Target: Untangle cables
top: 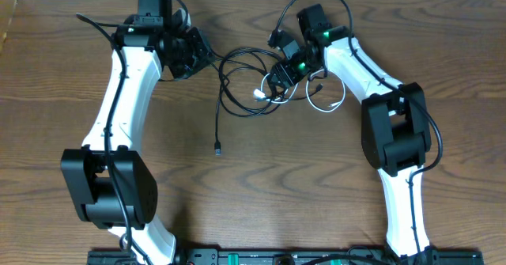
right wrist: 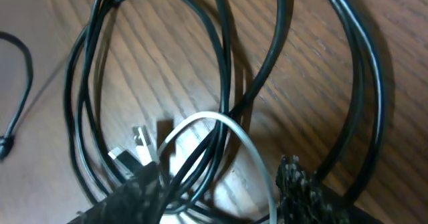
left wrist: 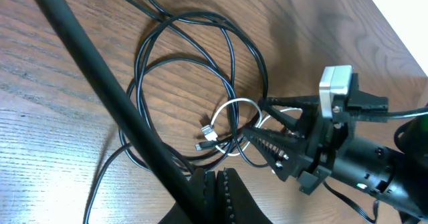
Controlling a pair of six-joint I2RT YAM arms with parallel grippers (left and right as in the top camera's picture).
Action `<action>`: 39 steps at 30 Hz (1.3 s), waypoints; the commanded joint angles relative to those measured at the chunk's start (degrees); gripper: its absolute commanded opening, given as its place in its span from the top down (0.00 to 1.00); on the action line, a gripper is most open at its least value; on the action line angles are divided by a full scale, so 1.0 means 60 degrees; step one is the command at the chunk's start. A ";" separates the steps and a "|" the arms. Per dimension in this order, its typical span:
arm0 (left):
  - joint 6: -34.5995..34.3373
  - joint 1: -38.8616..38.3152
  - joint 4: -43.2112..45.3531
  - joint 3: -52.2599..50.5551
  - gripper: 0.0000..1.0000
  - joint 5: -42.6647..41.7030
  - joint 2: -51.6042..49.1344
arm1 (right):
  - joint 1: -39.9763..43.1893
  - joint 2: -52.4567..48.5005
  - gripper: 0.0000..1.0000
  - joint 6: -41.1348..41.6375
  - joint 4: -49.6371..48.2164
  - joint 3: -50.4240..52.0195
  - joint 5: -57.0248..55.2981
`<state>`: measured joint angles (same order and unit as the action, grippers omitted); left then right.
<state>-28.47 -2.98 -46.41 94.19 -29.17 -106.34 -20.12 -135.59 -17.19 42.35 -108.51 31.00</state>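
Black cables [top: 224, 91] lie in tangled loops at the table's back centre, with one plug end [top: 217, 149] trailing forward. A shorter white cable [top: 336, 105] loops through them, its plug [top: 259, 95] in the tangle. My right gripper [top: 277, 81] is open and low, straddling black strands [right wrist: 224, 50] and the white loop [right wrist: 200, 119] between its fingers [right wrist: 217, 197]. It also shows in the left wrist view [left wrist: 254, 119]. My left gripper [top: 204, 57] is shut at the tangle's left edge [left wrist: 221, 177]. Nothing shows between its jaws.
A thick black arm wire [left wrist: 100, 83] crosses the left wrist view close to the camera. The brown wooden table [top: 316, 186] runs to a pale wall edge [top: 8, 20] at the far left. The arm bases [top: 237, 257] stand at the front.
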 commanded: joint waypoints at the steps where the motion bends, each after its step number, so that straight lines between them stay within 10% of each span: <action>1: 0.0102 -0.0109 -0.0044 -0.0084 0.93 0.0131 -0.0069 | -0.0036 0.0033 0.46 -0.0015 -0.0423 0.0390 -0.0011; 6: 0.0102 -0.0211 -0.0044 -0.0084 0.92 0.0146 -0.0069 | -0.0040 -0.0193 0.49 0.0266 -0.0685 0.0492 -0.0007; 17: 0.0102 -0.0259 -0.0080 -0.0084 0.92 0.0306 -0.0069 | -0.0029 -0.0317 0.99 0.1096 -0.0211 0.0477 0.0040; 33: 0.0098 -0.0259 -0.0084 -0.0084 0.93 0.0521 -0.0069 | 0.1676 0.2863 0.99 -0.0648 0.2761 0.0299 0.6972; 39: 0.0098 -0.0270 -0.0084 -0.0084 0.93 0.0521 -0.0069 | 0.2007 0.3016 0.94 -0.0313 0.2896 0.0302 0.4892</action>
<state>-28.45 -4.40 -46.63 94.19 -26.63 -106.34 -8.08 -117.03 -19.31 59.40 -106.28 67.20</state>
